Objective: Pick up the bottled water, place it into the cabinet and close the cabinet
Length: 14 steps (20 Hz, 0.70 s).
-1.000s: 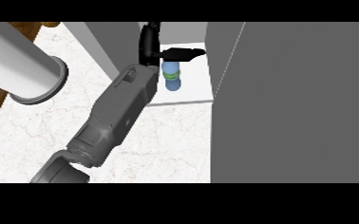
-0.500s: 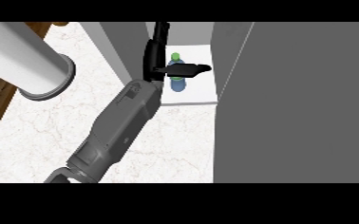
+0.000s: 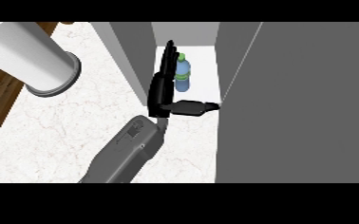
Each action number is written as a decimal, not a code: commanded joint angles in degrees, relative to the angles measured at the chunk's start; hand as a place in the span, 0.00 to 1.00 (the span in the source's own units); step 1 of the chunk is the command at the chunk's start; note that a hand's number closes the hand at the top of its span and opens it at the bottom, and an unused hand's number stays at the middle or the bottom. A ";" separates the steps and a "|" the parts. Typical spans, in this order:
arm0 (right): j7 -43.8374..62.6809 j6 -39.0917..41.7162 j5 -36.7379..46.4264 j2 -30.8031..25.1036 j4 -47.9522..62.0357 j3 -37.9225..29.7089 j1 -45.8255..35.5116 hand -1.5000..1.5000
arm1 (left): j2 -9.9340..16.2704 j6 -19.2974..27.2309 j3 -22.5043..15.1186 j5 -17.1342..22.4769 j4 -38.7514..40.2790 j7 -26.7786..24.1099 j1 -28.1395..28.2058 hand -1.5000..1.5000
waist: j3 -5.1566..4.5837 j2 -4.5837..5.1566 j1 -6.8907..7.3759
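Left hand (image 3: 163, 88) open, fingers straight.

There is one bottle (image 3: 182, 71). There is one cabinet (image 3: 133, 52), and it has one door (image 3: 294, 104). There is one hand (image 3: 163, 88) on one arm (image 3: 126, 154). There is one big white tube (image 3: 35, 59). There is one counter (image 3: 63, 128).

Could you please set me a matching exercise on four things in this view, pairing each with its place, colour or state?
Things:
1. bottle
2. robot hand
3. counter
4. cylinder

Descriptions:
a. pale marble
b. upright on the cabinet shelf
c. white, at the upper left
d. open, fingers straight beside the bottle

Pairs: 1-b, 2-d, 3-a, 4-c.
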 commanded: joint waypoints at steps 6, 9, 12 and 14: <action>3.43 -3.71 2.15 2.32 -10.60 -0.04 0.77 0.00 | 4.29 -0.97 -8.31 -1.40 -21.21 2.75 18.56 0.00 | 0.01 0.04 0.45; 5.72 -1.78 -2.89 -1.81 -10.87 -1.41 1.15 1.00 | 5.69 -3.01 -12.26 -2.86 -23.87 -0.22 25.15 1.00 | -0.03 0.15 0.29; 4.62 1.38 -0.86 -2.32 -10.18 -1.49 1.89 1.00 | 10.33 -2.24 -14.42 -4.19 -32.41 0.73 30.40 1.00 | 0.01 -0.06 0.39; 5.71 2.52 0.18 -2.97 -11.54 1.26 1.77 1.00 | 13.33 -2.67 -12.81 -3.48 -35.86 3.00 30.43 1.00 | -0.01 0.05 0.55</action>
